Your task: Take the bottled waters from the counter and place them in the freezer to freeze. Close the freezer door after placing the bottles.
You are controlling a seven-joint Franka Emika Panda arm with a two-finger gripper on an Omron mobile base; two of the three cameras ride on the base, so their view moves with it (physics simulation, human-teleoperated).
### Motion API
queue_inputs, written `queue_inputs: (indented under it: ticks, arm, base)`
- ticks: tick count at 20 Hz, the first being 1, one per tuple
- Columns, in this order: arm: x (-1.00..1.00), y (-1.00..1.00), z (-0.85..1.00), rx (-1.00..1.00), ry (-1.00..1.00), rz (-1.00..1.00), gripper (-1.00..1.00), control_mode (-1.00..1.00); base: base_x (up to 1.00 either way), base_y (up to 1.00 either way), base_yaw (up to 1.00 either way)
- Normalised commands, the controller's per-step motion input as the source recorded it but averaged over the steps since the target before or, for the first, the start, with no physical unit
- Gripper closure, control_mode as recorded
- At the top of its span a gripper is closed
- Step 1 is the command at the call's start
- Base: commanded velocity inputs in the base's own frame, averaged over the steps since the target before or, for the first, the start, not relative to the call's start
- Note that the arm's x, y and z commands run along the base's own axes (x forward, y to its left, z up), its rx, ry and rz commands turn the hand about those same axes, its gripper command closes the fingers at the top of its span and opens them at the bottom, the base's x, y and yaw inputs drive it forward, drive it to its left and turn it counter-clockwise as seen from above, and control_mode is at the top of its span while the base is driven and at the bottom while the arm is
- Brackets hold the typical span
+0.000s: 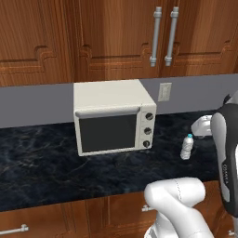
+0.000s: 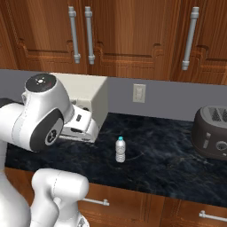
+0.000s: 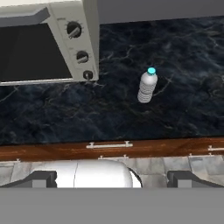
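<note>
While the brown wall cabinets (image 1: pixel 111 37) span the top of both base views, the black marble counter (image 1: pixel 42 162) runs below them over wooden drawers (image 3: pixel 109 148). A cream toaster oven (image 1: pixel 114 122) sits against the grey backsplash; a dark toaster (image 2: pixel 212 132) stands well apart to the right. One bottled water (image 3: pixel 147 85) stands upright on the counter, near the oven's right side. The gripper (image 3: pixel 112 178) hangs above the counter edge, jaws spread wide, grasping nothing.
</note>
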Motion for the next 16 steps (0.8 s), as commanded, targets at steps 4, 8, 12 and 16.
queue_inputs:
  ticks: [4,8,12,16]
  arm:
    - [0.33,-0.77,-0.03,0.1,-0.04,0.05,-1.0,-1.0]
    - [0.36,-0.77,-0.34,0.11,-0.02,0.06,-1.0,-1.0]
    - [0.35,-0.81,-0.57,0.02,-0.01,0.0,-1.0,-1.0]
    - [0.39,-0.68,-0.48,0.0,-0.06,0.02,-1.0,-1.0]
  base:
    - [0.0,0.0,0.0]
    - [0.0,0.0,0.0]
    - [0.0,0.0,0.0]
    - [0.0,0.0,0.0]
